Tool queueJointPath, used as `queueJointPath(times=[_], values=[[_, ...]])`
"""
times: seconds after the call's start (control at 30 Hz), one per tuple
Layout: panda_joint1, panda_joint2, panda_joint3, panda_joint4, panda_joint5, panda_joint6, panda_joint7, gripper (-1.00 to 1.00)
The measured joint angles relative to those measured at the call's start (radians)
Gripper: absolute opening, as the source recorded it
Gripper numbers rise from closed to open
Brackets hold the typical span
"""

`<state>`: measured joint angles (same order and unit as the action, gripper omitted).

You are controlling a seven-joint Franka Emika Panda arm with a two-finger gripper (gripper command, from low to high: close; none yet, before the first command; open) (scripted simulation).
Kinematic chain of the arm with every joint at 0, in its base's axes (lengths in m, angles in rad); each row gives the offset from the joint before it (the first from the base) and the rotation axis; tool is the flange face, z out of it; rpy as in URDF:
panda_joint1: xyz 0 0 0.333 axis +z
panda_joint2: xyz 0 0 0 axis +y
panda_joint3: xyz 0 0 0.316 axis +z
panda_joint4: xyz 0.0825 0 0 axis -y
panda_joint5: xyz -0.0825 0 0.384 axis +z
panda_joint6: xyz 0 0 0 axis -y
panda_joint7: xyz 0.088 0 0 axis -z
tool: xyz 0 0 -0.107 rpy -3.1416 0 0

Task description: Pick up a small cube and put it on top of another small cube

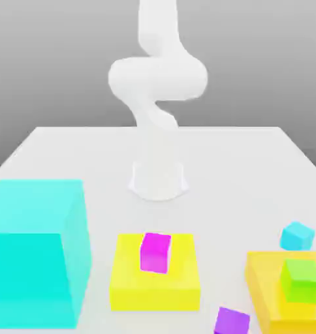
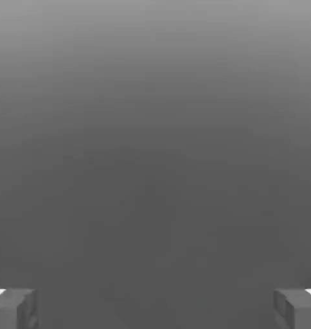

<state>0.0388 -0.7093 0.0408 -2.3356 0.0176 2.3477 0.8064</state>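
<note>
Hand: wide apart, nothing between fingers | Step: before the pick, I judge | Next: bring hand to cyan cube

Exterior view: facing the arm from in front, looking down. Hand view: close behind its gripper, facing grey, perhaps the shared backdrop.

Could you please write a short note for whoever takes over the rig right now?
End effector: open, nothing between its fingertips.
Small cyan cube: on the table, behind the orange block at the exterior view's right.
Small green cube: on the orange block.
Small magenta cube: on the yellow block.
Done: no small cube is stacked on another.
Left: pick one up, set it on another.
</note>
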Motion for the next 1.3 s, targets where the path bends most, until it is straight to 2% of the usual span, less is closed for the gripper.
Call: queueJointPath(times=[0.4, 0.53, 0.67, 0.77, 0.93, 0.97, 1.17, 1.3], values=[[0.178, 0.433, 0.247, -0.172, 0.025, 0.232, 0.074, 0.0], [0.231, 0.58, 0.334, -0.229, -0.014, 0.309, 0.133, 0.0], [0.324, 0.734, 0.386, -0.285, -0.101, 0.384, 0.226, 0.0], [0.395, 0.852, 0.372, -0.314, -0.193, 0.442, 0.312, 0.0], [0.533, 1.034, 0.205, -0.282, -0.371, 0.573, 0.449, 0.0], [0.555, 1.058, 0.179, -0.276, -0.39, 0.592, 0.464, -1.0], [0.566, 1.07, 0.166, -0.273, -0.402, 0.602, 0.474, -1.0], [0.498, 0.971, 0.256, -0.297, -0.302, 0.528, 0.397, -1.0]])
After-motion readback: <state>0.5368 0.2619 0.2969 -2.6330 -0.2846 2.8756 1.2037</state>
